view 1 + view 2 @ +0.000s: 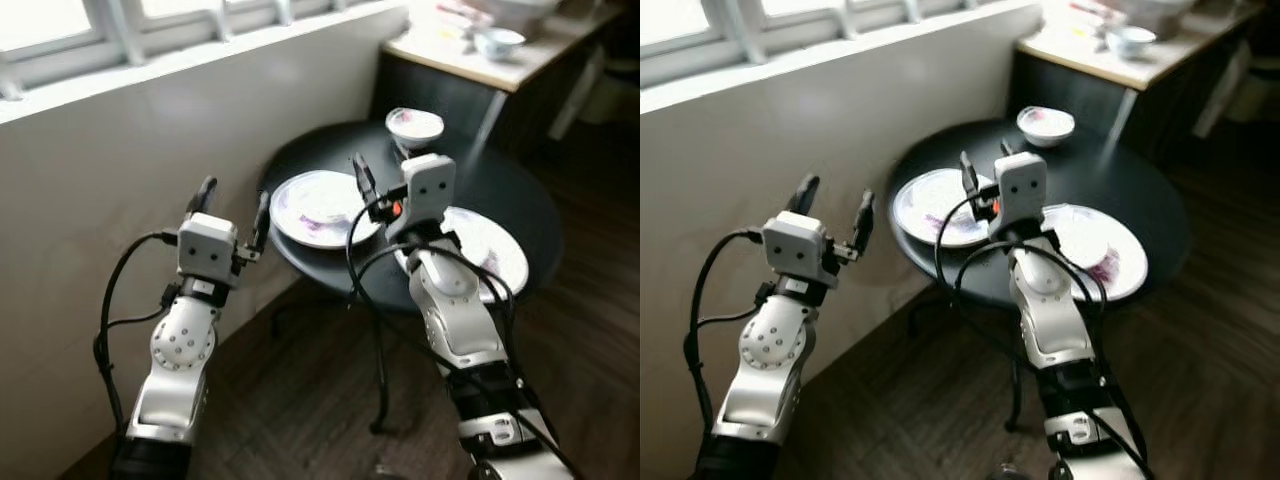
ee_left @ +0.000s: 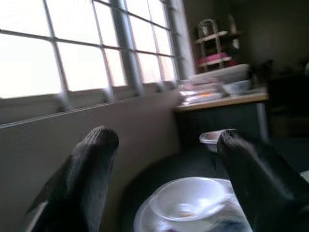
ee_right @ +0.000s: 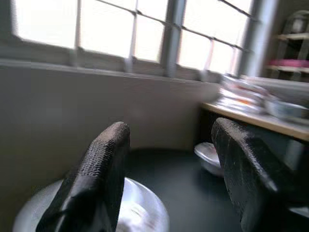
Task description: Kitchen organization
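A round black table (image 1: pixel 500 185) carries two white plates and a small white bowl (image 1: pixel 414 126). The left plate (image 1: pixel 320 207) lies near the wall side, and the right plate (image 1: pixel 490 250) lies partly behind my right arm. My left gripper (image 1: pixel 233 205) is raised and open, short of the table's left edge, with nothing between its fingers. My right gripper (image 1: pixel 985 165) is open too and hovers over the table between the two plates. In the left wrist view the left plate (image 2: pixel 188 200) shows between the fingers, with the small bowl (image 2: pixel 215 137) beyond.
A pale wall (image 1: pixel 150 170) under a window runs along the left, close to the table. A wooden counter (image 1: pixel 500 65) at the back right holds a patterned bowl (image 1: pixel 497 42) and other dishes. Dark wood floor (image 1: pixel 300 400) lies in front of the table.
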### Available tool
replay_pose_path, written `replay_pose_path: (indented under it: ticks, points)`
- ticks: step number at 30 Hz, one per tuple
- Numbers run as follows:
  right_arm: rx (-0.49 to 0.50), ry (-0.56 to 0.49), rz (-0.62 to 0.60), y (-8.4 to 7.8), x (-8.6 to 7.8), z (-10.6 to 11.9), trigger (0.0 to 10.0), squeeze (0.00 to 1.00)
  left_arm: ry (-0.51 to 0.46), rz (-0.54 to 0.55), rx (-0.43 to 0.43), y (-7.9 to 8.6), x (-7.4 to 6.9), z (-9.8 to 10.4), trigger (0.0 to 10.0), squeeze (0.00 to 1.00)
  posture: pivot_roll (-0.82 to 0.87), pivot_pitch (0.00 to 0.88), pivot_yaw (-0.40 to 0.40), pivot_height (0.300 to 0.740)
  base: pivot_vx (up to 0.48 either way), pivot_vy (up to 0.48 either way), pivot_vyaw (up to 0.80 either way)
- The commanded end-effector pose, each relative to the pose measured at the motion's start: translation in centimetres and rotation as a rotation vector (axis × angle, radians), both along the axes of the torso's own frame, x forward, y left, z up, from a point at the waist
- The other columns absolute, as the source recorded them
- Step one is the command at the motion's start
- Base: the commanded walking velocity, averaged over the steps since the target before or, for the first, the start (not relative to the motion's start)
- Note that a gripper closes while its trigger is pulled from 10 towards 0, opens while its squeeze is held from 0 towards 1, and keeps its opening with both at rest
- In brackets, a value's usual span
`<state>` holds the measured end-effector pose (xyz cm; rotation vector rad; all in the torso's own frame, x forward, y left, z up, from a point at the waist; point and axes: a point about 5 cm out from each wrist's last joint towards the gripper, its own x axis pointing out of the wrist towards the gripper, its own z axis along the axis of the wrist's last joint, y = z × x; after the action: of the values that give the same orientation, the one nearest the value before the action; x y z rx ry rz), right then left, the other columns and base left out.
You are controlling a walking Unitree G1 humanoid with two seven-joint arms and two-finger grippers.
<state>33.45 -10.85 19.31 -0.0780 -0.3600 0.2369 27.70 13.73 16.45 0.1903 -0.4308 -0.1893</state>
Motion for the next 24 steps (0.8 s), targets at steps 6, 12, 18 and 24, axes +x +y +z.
replay_pose_path:
  ticks: [6,12,18,24]
  points:
    - [-0.001,0.009,-0.009,0.4,0.3,0.2,10.0,0.00,0.003,0.022,0.031,0.7,-0.1,0.0,10.0,0.00,0.00,0.000,-0.027,0.740,0.000,-0.465,0.00]
    - [-0.003,0.029,-0.024,0.2,0.4,-0.1,10.0,0.00,0.000,0.028,0.017,0.7,-0.1,0.0,10.0,0.00,0.00,0.000,-0.027,0.740,0.000,-0.080,0.00]
    - [0.047,0.169,-0.043,-0.3,1.2,-1.6,10.0,0.00,0.011,0.033,0.026,0.8,0.0,-0.1,10.0,0.00,0.00,0.000,-0.027,0.740,0.000,0.000,0.00]
    - [0.071,0.341,-0.009,-0.7,2.2,-3.2,10.0,0.00,0.015,0.036,0.030,0.8,0.0,-0.2,10.0,0.00,0.01,0.000,-0.029,0.740,0.000,0.000,0.00]
